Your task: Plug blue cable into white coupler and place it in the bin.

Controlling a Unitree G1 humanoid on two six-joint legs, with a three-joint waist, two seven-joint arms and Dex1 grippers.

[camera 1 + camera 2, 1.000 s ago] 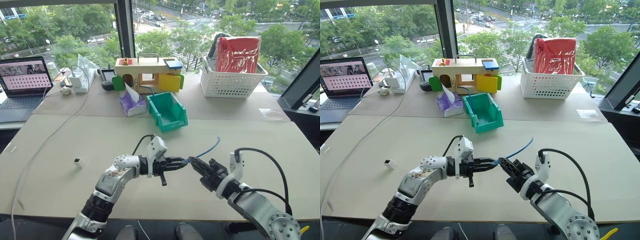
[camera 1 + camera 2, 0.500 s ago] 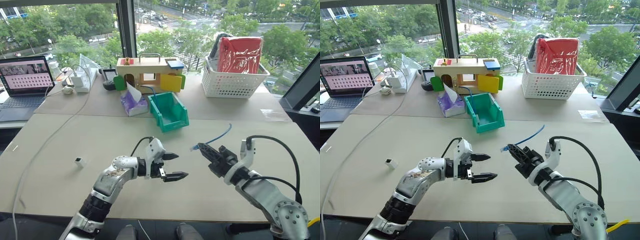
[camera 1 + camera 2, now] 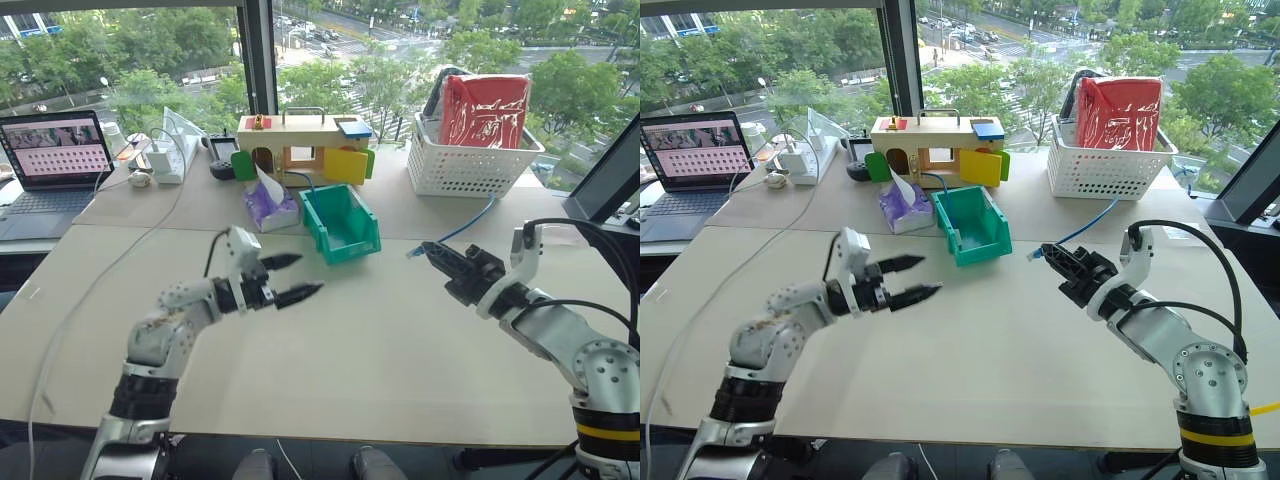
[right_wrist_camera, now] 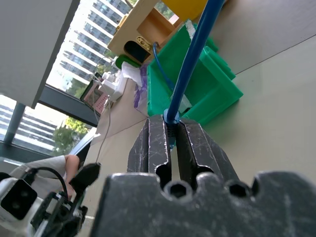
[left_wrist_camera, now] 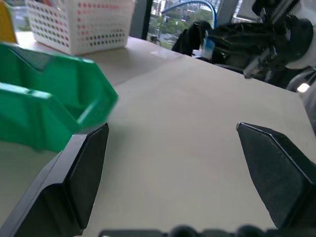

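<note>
While both arms hang level above it, the scene reads as follows, largest thing first.
Tabletop: broad beige tabletop (image 3: 380, 350); bare between the two arms.
Laptop: open laptop (image 3: 50, 160) at the far left corner, screen lit.
Basket: white lattice plastic basket (image 3: 470, 165) at the far right, with a red bag (image 3: 480, 105) standing in it.
Toy box: wooden box with coloured flaps (image 3: 300, 148) along the back by the window.
Bin: green plastic storage bin (image 3: 340, 222) just in front of the wooden box, its lower lip toward the robot; another blue cable with its plug can be seen in it; purple tissue pack (image 3: 270, 208) just beside it on the left.
Left gripper: left gripper (image 3: 290, 278) above the tabletop, near the bin's left front corner, pointing right; its black fingers (image 5: 84, 173) are spread wide with nothing between them.
Right gripper: right gripper (image 3: 432, 252) above the right half of the tabletop, pointing left toward the bin; its fingers (image 4: 153, 143) are pressed together, pinching the cable close to its plug.
Cable: thin light-blue network cable (image 3: 470, 222) held clear of the tabletop; it runs from the right fingers up and back toward the basket; its plug end (image 3: 1036, 254) points at the bin, well apart from the left gripper.
White coupler: I cannot tell where it is.
</note>
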